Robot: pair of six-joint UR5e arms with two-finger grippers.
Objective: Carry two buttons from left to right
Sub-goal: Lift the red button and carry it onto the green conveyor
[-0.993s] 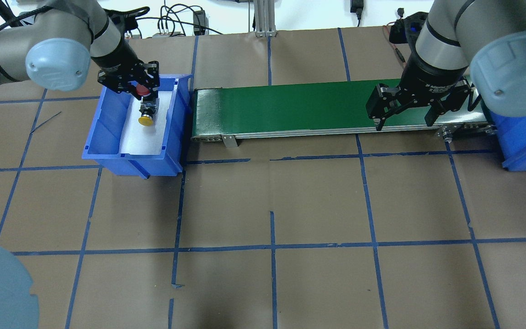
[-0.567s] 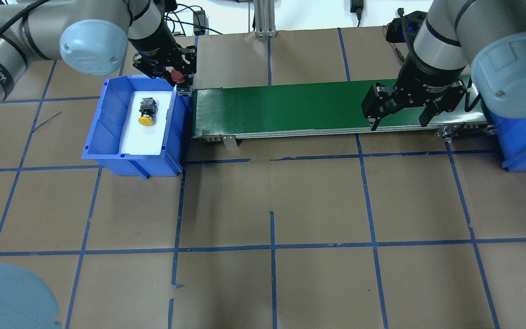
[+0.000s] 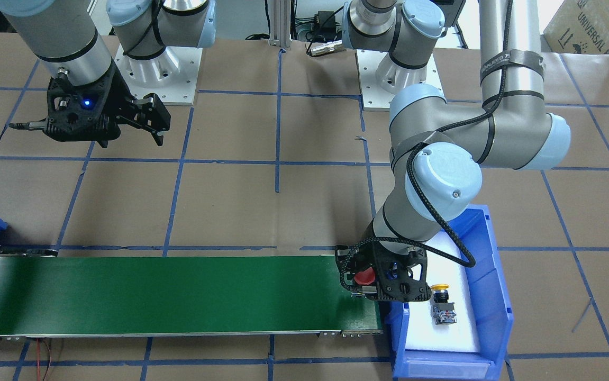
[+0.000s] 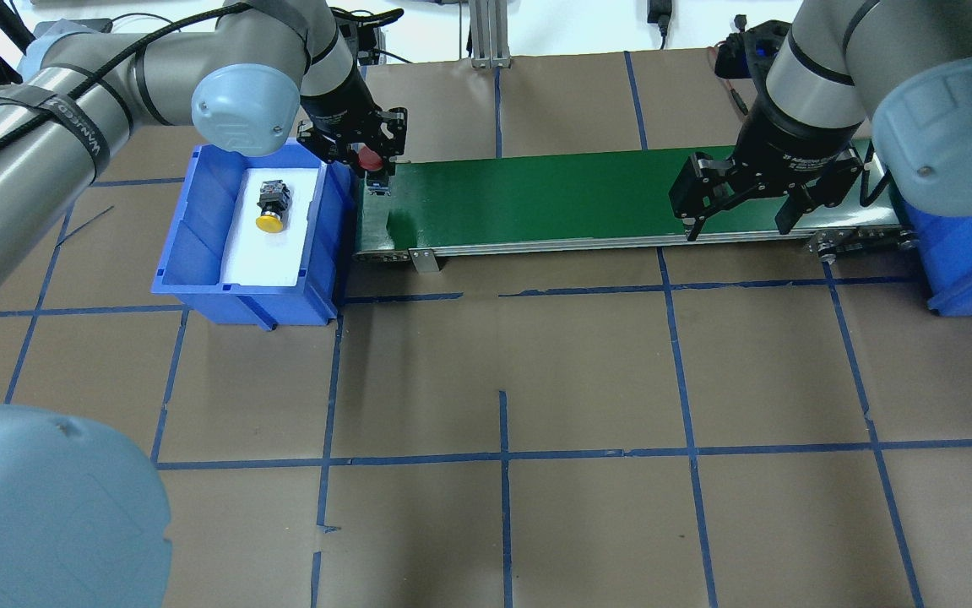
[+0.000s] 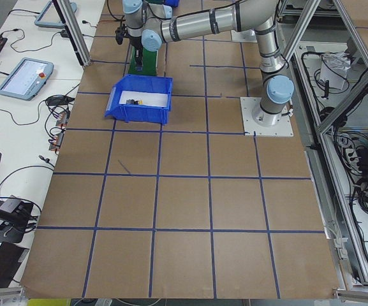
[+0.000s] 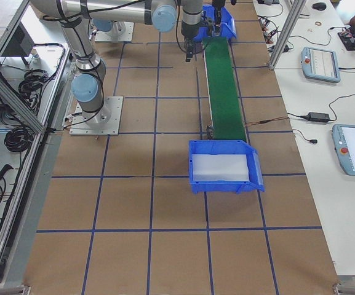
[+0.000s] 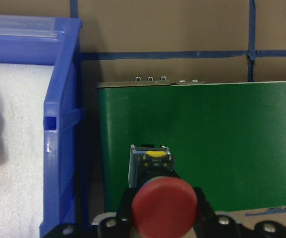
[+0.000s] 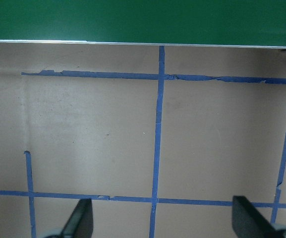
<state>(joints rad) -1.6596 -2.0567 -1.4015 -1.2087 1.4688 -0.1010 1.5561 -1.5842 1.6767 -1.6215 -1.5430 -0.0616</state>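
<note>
**Exterior front-facing.** Note the left pincer [image 3: 361,283] clamped on the red button [image 3: 363,276], held over the end of the green belt [image 3: 177,296], just beside the left bin [image 3: 492,296]. Find the yellow button [image 3: 442,306] lying on the white liner [image 3: 460,333] inside that bin, apart from the pincer. Expect a fall into the seam between bin and belt if released this close to the belt's end.

**Overhead exterior.** Locate the right pincer [image 4: 739,226], spread apart and holding nothing, near the belt's far end by the right bin [image 4: 958,262]. Count one button still to be collected from the left bin.

**Left wrist-mounted.** See the red cap toward the camera and the contact block [image 7: 150,158] pointing down at the belt. Do not assume contact between block and belt; cannot tell from here. Expect toppling if let go from any height: heavy round cap on top, narrow block below. Guard against a roll across the belt edge and onto the counter [image 8: 83,124].

**Right wrist-mounted.** Observe bare counter under the spread fingers [image 8: 81,223], with the belt only along the upper border. Treat this as off-line for a pickup: risk of closing on nothing, or of clipping the belt frame while correcting.

**Exterior left, exterior right.** Disregard for pincer state; too small to judge.
</note>
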